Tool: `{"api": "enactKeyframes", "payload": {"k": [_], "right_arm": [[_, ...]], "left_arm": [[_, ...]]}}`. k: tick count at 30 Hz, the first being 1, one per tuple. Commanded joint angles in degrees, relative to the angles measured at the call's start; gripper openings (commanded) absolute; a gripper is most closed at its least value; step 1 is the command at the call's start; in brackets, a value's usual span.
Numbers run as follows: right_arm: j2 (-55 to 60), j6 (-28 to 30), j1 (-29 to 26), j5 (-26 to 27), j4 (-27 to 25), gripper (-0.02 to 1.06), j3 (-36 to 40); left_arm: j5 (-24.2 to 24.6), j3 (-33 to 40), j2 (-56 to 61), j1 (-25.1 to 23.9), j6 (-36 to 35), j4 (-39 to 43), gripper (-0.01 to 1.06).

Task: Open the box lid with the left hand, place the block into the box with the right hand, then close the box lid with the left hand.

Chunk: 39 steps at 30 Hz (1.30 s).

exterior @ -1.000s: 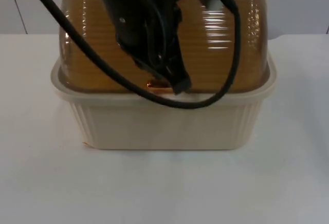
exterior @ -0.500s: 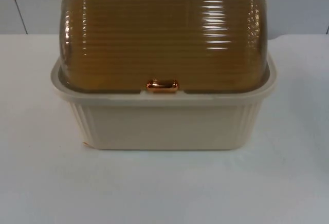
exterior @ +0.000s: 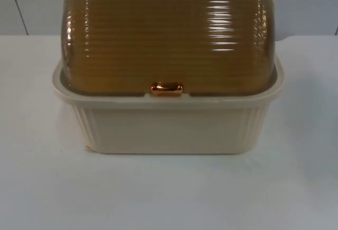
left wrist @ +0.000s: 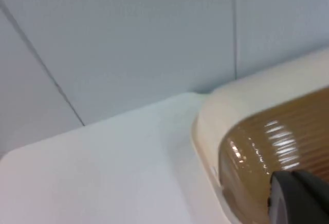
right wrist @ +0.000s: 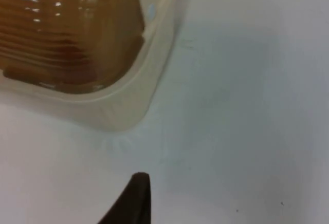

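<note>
Fingers first: one black tip of the left fingers [left wrist: 300,198] and one of the right fingers [right wrist: 134,198] can be seen, and whether either pair stands apart or together cannot be told. Neither is seen holding anything.

Top view: one cream ribbed box [exterior: 169,130] stands on the white surface [exterior: 169,198], close to the middle. Its one amber ribbed lid [exterior: 169,35] is domed and lies shut, the front edge down inside the box's rim. One copper handle [exterior: 167,88] sits at the middle of that front edge. A second ago a black arm hung in front of the lid with its tip just over the handle; that arm has gone from this view, and the handle is bare. The box and lid lie as they did then.

Left wrist view: the left fingers hang beside a corner of the box, the black tip in front of the amber lid; whether it touches cannot be told. One grey partition wall [left wrist: 128,39] rises behind the surface.

Right wrist view: the right fingers hover over bare surface near another corner of the box, clear of its cream rim.
</note>
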<state>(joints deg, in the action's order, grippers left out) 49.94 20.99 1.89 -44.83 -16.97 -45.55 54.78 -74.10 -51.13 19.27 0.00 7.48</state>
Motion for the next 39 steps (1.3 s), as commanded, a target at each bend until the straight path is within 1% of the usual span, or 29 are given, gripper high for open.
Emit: {"api": "enactKeyframes", "payload": {"k": [1, 3, 4, 5, 7, 9, 11, 12, 13, 15, 17, 18, 19, 21, 23, 26, 27, 28, 31, 32, 35, 36, 39], "right_arm": [[-1.9, 0.7, 0.9, 0.0, 0.2, 1.05, 0.0], [-3.2, 0.7, 0.9, 0.0, 0.2, 1.05, 0.0], [-5.2, 0.7, 0.9, 0.0, 0.0, 1.05, 0.0], [-5.2, 0.7, 0.9, 0.0, 0.0, 1.05, 0.0], [-8.0, 0.7, 0.9, -0.8, -0.5, 1.05, 0.0], [-10.5, 0.7, 0.9, -1.6, -1.3, 1.05, 0.0], [-14.0, 0.7, 0.9, -3.6, -1.5, 1.05, 0.0], [-14.0, 0.7, 0.9, -3.6, -1.5, 1.05, 0.0], [-15.4, 0.7, 0.9, -4.9, -1.5, 1.05, 0.0], [-18.8, 0.7, 0.9, -7.1, -1.5, 1.05, 0.0], [-21.9, 0.1, 0.9, -8.6, -1.5, 1.05, 0.2], [-23.6, -0.4, 0.9, -8.8, -1.4, 1.05, 0.6], [-23.6, -0.4, 0.9, -8.8, -1.4, 1.05, 0.6], [-26.8, -0.9, 0.8, -9.0, -1.1, 1.05, 1.8], [-29.4, -1.2, 0.8, -9.3, -1.1, 1.05, 3.2], [-33.7, -1.8, 0.8, -10.9, -1.1, 1.05, 5.8], [-33.7, -1.8, 0.8, -10.9, -1.1, 1.05, 5.8], [-35.2, -1.9, 0.8, -11.2, -1.1, 1.05, 6.8], [-39.8, -2.5, 0.8, -12.7, -0.4, 1.05, 9.1], [-39.8, -2.5, 0.8, -12.7, -0.4, 1.05, 9.1], [-42.9, -6.4, 0.8, -14.2, 3.5, 1.05, 9.2], [-42.9, -6.4, 0.8, -14.2, 3.5, 1.05, 9.2], [-45.0, -8.0, 0.8, -16.5, 6.7, 1.05, 9.4]], "left_arm": [[-0.1, 1.7, 3.8, -0.7, -2.0, -1.0, 0.00], [-1.0, 4.7, 7.4, -0.7, -2.9, -1.0, 0.00], [-2.1, 9.3, 10.9, -0.7, -3.7, -1.3, 0.00], [-2.1, 9.3, 10.9, -0.7, -3.7, -1.3, 0.00], [-4.4, 16.4, 16.8, -0.7, -5.5, -2.3, 0.00], [-6.4, 21.0, 21.1, -0.7, -6.3, -3.0, 0.00], [-8.9, 27.0, 27.8, -0.7, -7.9, -3.7, 0.00], [-8.9, 27.0, 27.8, -0.7, -7.9, -3.7, 0.00], [-9.7, 29.1, 31.1, -0.7, -8.5, -3.7, 0.00], [-9.7, 32.9, 36.4, -0.7, -8.6, -3.8, 0.00], [-8.4, 35.2, 40.8, -0.7, -9.1, -3.8, 0.00], [-6.9, 35.8, 42.7, -0.7, -9.3, -3.8, 0.00], [-6.9, 35.8, 42.7, -0.7, -9.3, -3.8, 0.00], [-3.0, 36.4, 45.6, -0.7, -9.3, -3.8, 0.00], [-0.1, 37.2, 47.6, -0.7, -9.3, -3.7, 0.00], [2.8, 39.2, 50.3, -0.7, -8.5, -3.9, 0.00], [2.8, 39.2, 50.3, -0.7, -8.5, -3.9, 0.00], [3.6, 40.7, 51.1, -0.7, -6.6, -4.4, 0.00], [4.9, 41.9, 51.1, -0.7, -4.2, -5.5, 0.00], [4.9, 41.9, 51.1, -0.7, -4.2, -5.5, 0.00], [6.1, 43.1, 51.1, -0.7, -3.2, -6.1, 0.00], [6.1, 43.1, 51.1, -0.7, -3.2, -6.1, 0.00], [7.1, 45.3, 51.1, -0.7, -2.9, -6.8, 0.00]]}}
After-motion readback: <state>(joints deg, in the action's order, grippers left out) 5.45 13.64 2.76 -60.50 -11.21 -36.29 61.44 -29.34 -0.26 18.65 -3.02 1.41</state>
